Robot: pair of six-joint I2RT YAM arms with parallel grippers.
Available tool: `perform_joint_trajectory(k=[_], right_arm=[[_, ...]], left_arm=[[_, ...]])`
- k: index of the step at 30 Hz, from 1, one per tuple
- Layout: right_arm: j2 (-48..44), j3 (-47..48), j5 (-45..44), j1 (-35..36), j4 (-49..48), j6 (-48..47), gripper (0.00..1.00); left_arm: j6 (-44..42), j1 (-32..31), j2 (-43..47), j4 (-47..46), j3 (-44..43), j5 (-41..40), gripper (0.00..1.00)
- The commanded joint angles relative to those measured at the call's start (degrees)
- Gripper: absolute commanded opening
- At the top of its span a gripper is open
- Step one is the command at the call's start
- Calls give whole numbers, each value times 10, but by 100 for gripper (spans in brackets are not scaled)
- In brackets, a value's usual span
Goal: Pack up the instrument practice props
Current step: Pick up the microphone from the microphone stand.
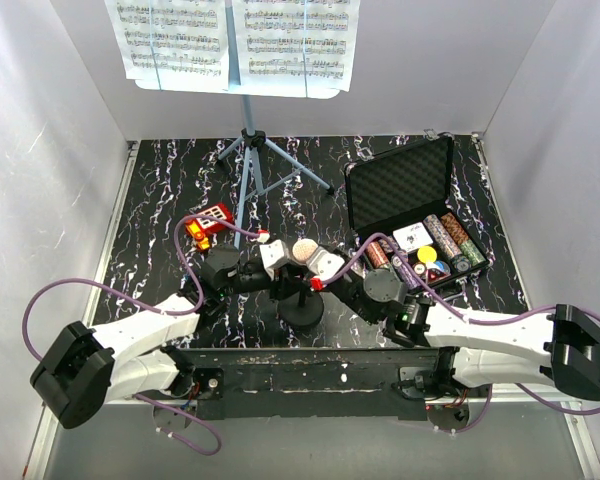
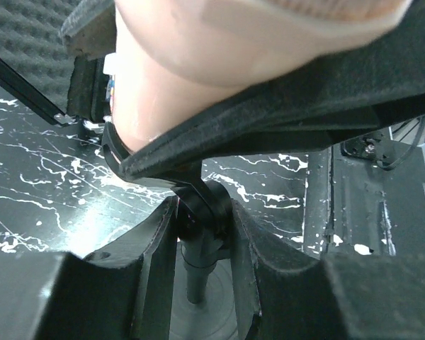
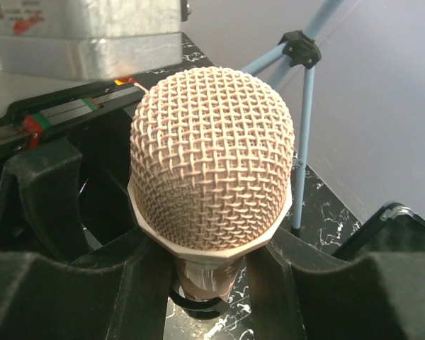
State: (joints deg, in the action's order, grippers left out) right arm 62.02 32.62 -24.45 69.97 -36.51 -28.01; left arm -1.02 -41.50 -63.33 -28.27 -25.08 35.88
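Grip by both: left hand (image 2: 204, 241) tight on stand stem (image 2: 197, 275), right hand (image 3: 209, 283) tight round microphone (image 3: 211, 156).

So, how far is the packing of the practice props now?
Nothing looks packed yet. In hand: the left hand grips the black round-base stand, the right hand the small pale-headed microphone on it. Remaining: the light-blue perforated music stand is upright, the white sheet-music pages on it.

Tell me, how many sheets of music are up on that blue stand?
2: the left sheet and the right sheet hang side by side on the stand at the far end. More could be hidden behind them.
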Motion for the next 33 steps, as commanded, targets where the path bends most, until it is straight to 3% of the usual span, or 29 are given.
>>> perform_joint_trajectory(k=[1,16,19,22,24,29,33], right_arm=[[-37,65,-137,-9,-65,-49,1],[-84,90,-198,-43,-42,-75,1],[-101,127,-210,-44,67,-5,1],[-105,214,-186,-62,317,147,1],[-101,254,-158,-82,428,228,1],[-110,257,-119,-98,506,311,1],[-113,246,-97,-99,541,347,1]], left_arm=[[-34,-4,4,70,-8,-16,0],[-42,-12,15,86,-2,-54,0],[-50,-14,30,96,-5,-106,0],[-63,-13,48,122,-14,-211,0],[-73,-13,62,132,-17,-270,0],[-84,-13,79,125,-15,-369,0],[-72,-13,72,143,-30,-391,0]])
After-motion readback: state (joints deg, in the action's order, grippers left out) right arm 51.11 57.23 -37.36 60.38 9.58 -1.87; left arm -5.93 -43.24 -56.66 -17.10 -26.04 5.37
